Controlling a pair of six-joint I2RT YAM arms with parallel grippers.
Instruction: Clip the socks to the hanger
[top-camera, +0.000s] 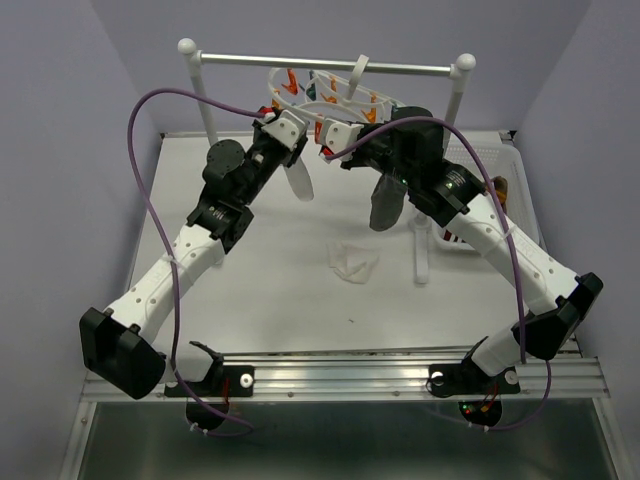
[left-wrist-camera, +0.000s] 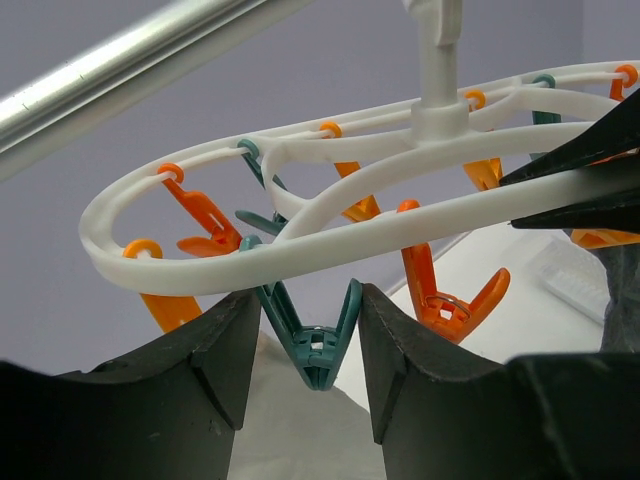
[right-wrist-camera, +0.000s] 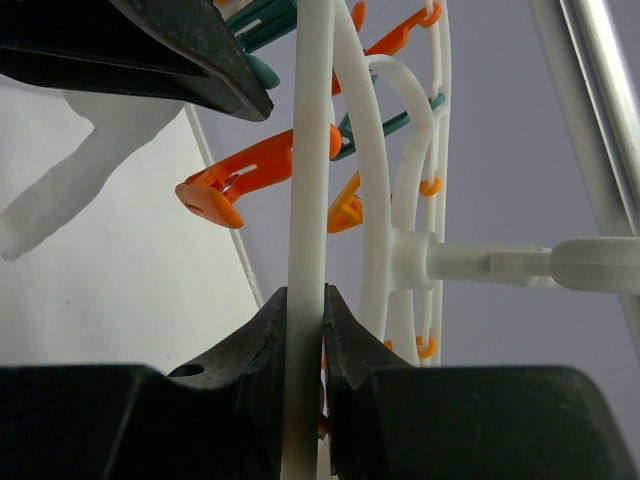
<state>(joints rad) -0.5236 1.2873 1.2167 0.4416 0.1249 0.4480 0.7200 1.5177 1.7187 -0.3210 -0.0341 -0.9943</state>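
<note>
The right gripper is clamped narrowly on the outer ring of the hanger, which hangs from the rail. The left gripper has a teal clip, not yet gripped, under that ring between half-closed jaws. A white sock dangles just below.
</note>
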